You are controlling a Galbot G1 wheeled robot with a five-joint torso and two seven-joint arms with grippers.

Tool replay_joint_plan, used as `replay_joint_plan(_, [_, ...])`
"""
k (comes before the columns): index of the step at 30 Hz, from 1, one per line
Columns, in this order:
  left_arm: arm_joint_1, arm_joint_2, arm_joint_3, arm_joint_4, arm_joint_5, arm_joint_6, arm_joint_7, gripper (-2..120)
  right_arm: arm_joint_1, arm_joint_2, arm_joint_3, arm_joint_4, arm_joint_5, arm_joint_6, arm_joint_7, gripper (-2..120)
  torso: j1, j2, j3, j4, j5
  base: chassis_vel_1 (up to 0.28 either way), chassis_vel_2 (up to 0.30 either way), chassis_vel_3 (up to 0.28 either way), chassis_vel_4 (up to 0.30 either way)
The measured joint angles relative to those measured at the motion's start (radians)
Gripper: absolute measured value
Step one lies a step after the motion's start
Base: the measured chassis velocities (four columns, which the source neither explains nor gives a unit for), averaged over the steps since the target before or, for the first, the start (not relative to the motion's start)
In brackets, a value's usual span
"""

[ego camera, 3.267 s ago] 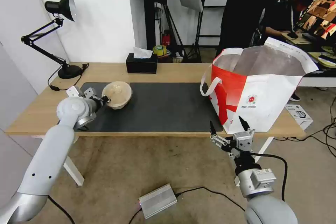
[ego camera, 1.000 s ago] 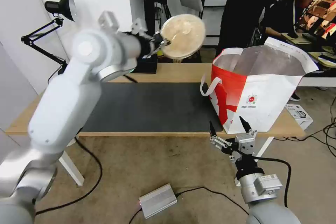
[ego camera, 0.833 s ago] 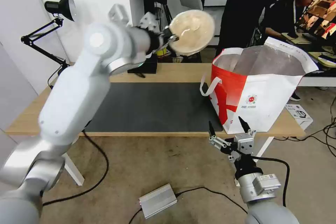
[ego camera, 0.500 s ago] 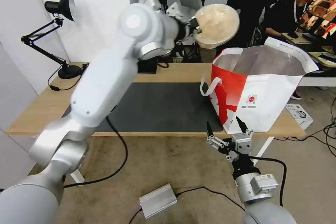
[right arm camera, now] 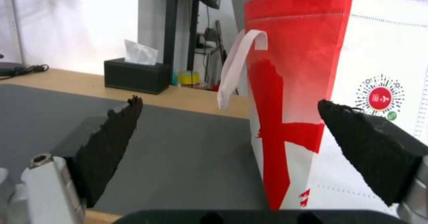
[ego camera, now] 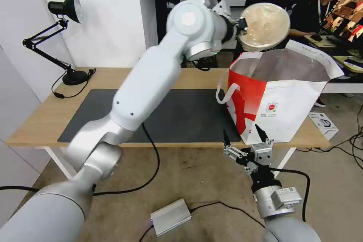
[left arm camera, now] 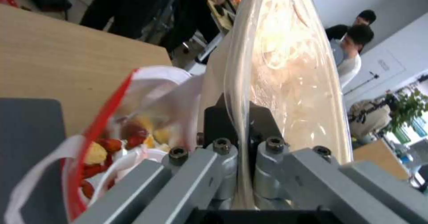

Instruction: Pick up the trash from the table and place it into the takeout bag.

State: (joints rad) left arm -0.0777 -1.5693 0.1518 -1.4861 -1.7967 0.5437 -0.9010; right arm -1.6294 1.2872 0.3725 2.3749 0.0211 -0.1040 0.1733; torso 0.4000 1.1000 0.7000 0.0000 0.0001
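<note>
One beige pulp bowl (ego camera: 264, 26) carried over one takeout bag (ego camera: 280, 94), left tool (ego camera: 241, 26) grasping it, right tool (ego camera: 242, 139) released.

- Bright, even indoor lighting with soft, faint shadows.
- Head view bends straight lines near its edges.
- Left wrist view is blurred at close range.
</note>
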Motion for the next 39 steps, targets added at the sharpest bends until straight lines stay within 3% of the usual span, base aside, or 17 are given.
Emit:
replay_joint_plan(4, [0.006, -0.027, 0.008, 0.033, 0.028, 0.009, 0.018, 0, 0.002, 0.001, -0.001, 0.002, 0.001, 0.001, 0.000, 100, 0.000, 0.000, 0.000, -0.0001, 0.0001, 0.000, 0.000, 0.000, 0.000])
replay_joint_plan(16, [0.066, -0.027, 0.060, 0.102, 0.122, 0.042, 0.082, 0, 0.000, 0.021, -0.017, 0.012, 0.001, 0.003, 0.001, 100, 0.000, 0.000, 0.000, 0.0001, -0.0001, 0.000, 0.000, 0.000, 0.000])
replay_joint_plan(24, [0.112, -0.025, 0.083, 0.150, 0.240, 0.049, 0.162, 0, -0.004, 0.035, -0.026, 0.017, -0.003, 0.005, 0.002, 100, 0.000, 0.000, 0.000, 0.0001, -0.0001, 0.000, 0.000, 0.000, 0.000])
replay_joint_plan(33, [0.124, -0.024, 0.090, 0.174, 0.245, 0.059, 0.168, 0, -0.007, 0.044, -0.031, 0.024, -0.004, 0.006, 0.005, 100, 0.000, 0.000, 0.000, 0.0001, -0.0001, 0.000, 0.000, 0.000, 0.000])
replay_joint_plan(39, [0.125, -0.023, 0.090, 0.166, 0.242, 0.064, 0.166, 20, -0.009, 0.043, -0.031, 0.027, -0.005, 0.006, 0.019, 100, 0.000, 0.000, 0.000, 0.0001, -0.0001, 0.000, 0.000, 0.000, 0.000])
